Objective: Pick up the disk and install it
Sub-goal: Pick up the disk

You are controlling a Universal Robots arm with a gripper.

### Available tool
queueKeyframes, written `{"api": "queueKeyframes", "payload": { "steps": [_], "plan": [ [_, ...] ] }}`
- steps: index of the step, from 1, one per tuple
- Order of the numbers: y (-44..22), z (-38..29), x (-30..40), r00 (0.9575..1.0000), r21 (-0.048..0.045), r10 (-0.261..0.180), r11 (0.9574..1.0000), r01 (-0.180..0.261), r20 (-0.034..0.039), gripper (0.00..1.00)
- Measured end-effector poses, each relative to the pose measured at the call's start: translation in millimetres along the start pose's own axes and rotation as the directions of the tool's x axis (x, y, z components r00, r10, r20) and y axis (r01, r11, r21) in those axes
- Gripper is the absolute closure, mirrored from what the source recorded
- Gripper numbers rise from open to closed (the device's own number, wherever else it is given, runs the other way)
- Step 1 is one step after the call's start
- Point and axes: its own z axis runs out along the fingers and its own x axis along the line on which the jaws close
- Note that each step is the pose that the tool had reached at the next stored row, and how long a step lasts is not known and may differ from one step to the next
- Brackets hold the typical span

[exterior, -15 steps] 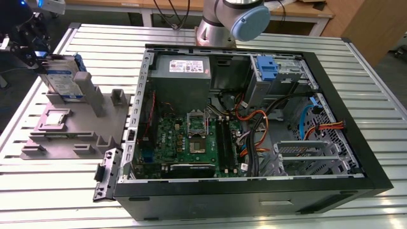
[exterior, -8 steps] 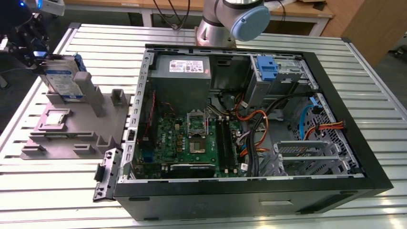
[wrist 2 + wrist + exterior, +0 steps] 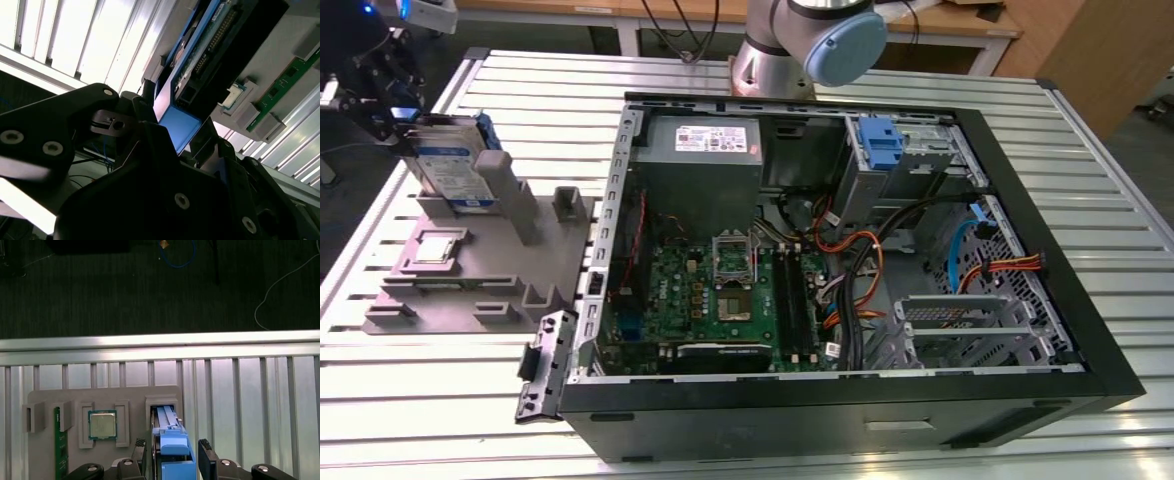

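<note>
The task was at its very start. The disk [image 3: 458, 172] stood on edge in a slot of the grey holder block [image 3: 494, 290], outside the open computer case [image 3: 787, 430], just beside the case's wall on the exterior view's left. The pincer [image 3: 173, 445] sat directly over the disk's top edge, with the blue frame running up between its two sides in both wrist views. It was open around the disk, not yet clenched on it. The disk's lower end sat inside the holder's slot, so by the look of it nothing had been lifted yet.

On the same holder, to one side of the disk's slot, a processor chip [image 3: 102, 424] lay in its recess, with a green memory stick [image 3: 60, 445] beyond it. Both holder and case rested on the slatted aluminium surface [image 3: 454, 400].

Inside the case the motherboard [image 3: 720, 290], the grey power supply [image 3: 714, 140] and loose cables were exposed, and a bare metal drive cage [image 3: 961, 320] sat at the case's far side from the holder. No disk was seated anywhere inside the case. I judged that the lift, the carry across to the case and the seating all remained to be done.
</note>
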Motion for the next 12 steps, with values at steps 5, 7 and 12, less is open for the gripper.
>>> {"api": "queueKeyframes", "payload": {
  "steps": [5,7,12],
  "plan": [
    [0.0,0.0,0.0,1.0,0.0,0.0,1.0,0.0,0.0,0.55],
    [0.0,0.0,0.0,1.0,0.0,0.0,1.0,0.0,0.0,0.55],
    [0.0,0.1,0.0,1.0,0.0,0.0,1.0,0.0,0.0,0.55]
  ]
}}
